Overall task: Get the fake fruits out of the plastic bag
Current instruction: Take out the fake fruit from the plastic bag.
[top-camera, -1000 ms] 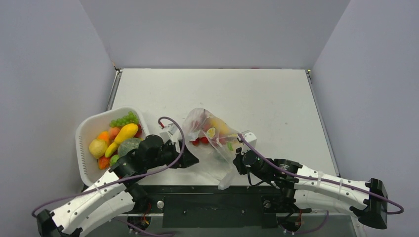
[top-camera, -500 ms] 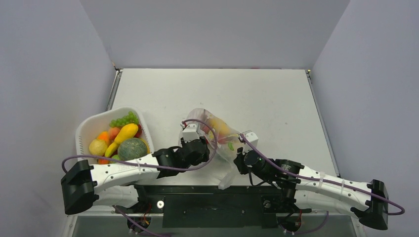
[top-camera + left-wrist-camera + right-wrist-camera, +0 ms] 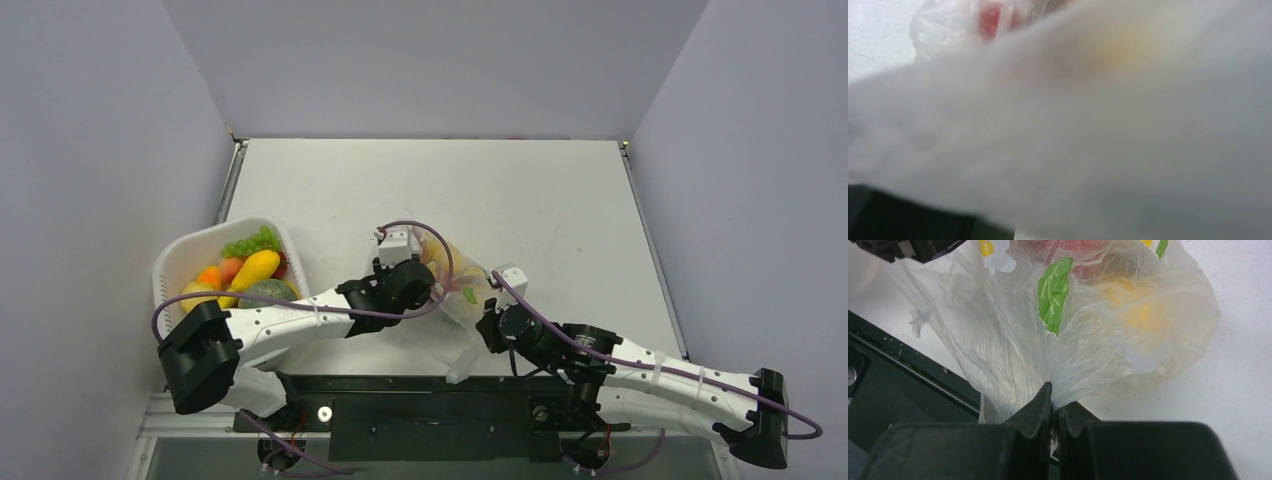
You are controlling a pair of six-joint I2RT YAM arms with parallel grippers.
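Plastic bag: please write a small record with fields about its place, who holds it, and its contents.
bag: plastic bag, on the table between both arms
held by: right end effector, shut on gathered film
left end effector: against the bag; state unclear
contents: fake fruits, red and yellow, inside
nearby: white basket, left of the bag

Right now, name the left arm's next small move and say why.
Probably close the left end effector on the yellow fake fruit inside the plastic bag. The right end effector pinches a gathered bunch of film, anchoring the bag. The left wrist view shows only blurred film with yellow and red behind it, so no fruit looks grasped yet.
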